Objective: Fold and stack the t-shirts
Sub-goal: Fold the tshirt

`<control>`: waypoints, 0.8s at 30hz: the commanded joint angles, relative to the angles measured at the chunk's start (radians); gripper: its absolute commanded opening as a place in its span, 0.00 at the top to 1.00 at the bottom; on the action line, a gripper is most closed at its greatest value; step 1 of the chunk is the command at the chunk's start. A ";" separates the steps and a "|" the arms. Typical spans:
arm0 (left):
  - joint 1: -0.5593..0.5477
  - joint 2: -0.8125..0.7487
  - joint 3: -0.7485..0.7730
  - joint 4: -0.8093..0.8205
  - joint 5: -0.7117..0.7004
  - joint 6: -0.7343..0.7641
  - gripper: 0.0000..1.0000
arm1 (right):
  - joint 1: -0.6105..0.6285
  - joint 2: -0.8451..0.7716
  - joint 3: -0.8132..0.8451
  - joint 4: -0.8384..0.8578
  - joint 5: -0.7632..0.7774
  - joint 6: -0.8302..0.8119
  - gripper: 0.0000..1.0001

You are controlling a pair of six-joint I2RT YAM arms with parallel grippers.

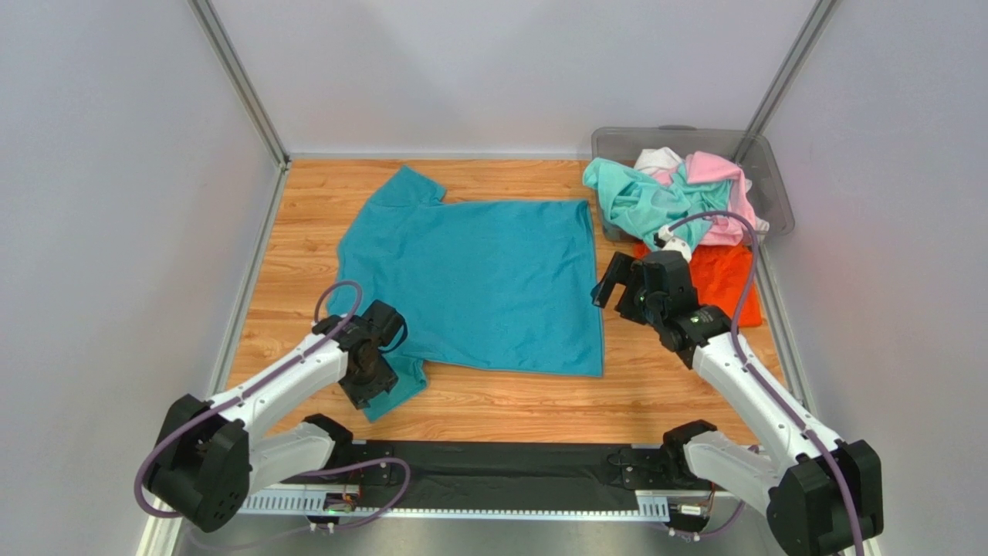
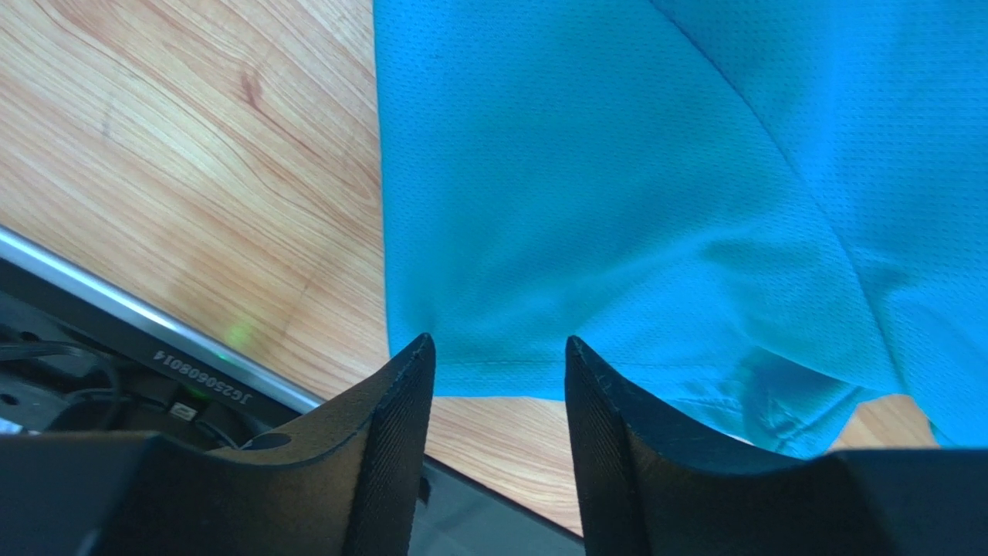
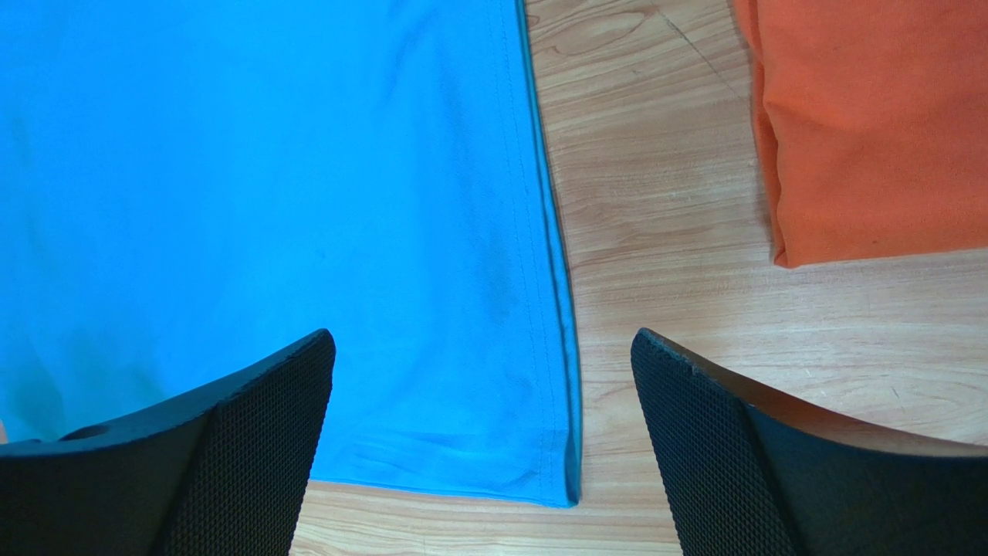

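Observation:
The teal-blue t-shirt [image 1: 481,278] lies spread flat on the wooden table. My left gripper [image 1: 373,368] is open over its near left sleeve; in the left wrist view the sleeve hem [image 2: 510,382] lies just past the gap of my left gripper [image 2: 499,359]. My right gripper [image 1: 615,282] is open and empty by the shirt's right hem; the right wrist view shows the hem corner [image 3: 557,463] between the spread fingers of my right gripper [image 3: 481,348]. The orange t-shirt [image 1: 725,278] lies folded at the right, and shows in the right wrist view [image 3: 870,127]. Mint-green [image 1: 638,197], pink [image 1: 725,185] and white [image 1: 659,159] shirts are piled in the bin.
A grey translucent plastic bin [image 1: 777,197] stands at the back right corner. Grey walls with metal posts enclose the table. A black strip and metal rail [image 1: 487,469] run along the near edge between the arm bases.

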 commanded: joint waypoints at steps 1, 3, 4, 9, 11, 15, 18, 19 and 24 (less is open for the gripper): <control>-0.010 -0.048 -0.018 0.002 0.017 -0.082 0.46 | -0.006 -0.030 -0.015 0.002 -0.014 -0.011 0.00; -0.014 -0.050 -0.021 0.009 0.014 -0.092 0.46 | -0.007 -0.033 -0.018 0.002 -0.021 -0.012 0.00; -0.014 -0.039 -0.017 0.006 0.009 -0.100 0.46 | -0.007 -0.036 -0.018 0.000 -0.021 -0.012 0.00; -0.015 0.056 0.020 0.000 0.001 -0.109 0.42 | -0.010 -0.056 -0.021 -0.004 -0.021 -0.019 0.00; -0.015 0.091 0.038 0.012 0.006 -0.111 0.42 | -0.013 -0.062 -0.023 -0.004 -0.021 -0.020 0.00; -0.018 0.142 0.068 0.009 -0.012 -0.115 0.43 | -0.026 -0.063 -0.021 -0.011 -0.021 -0.028 0.00; -0.021 0.145 0.069 0.008 -0.026 -0.127 0.43 | -0.035 -0.060 -0.023 -0.011 -0.020 -0.029 0.00; -0.021 0.149 0.074 0.005 -0.028 -0.135 0.43 | -0.036 -0.060 -0.023 -0.011 -0.020 -0.029 0.00; -0.024 0.208 0.101 -0.023 -0.040 -0.157 0.43 | -0.044 -0.056 -0.021 -0.011 -0.017 -0.032 0.00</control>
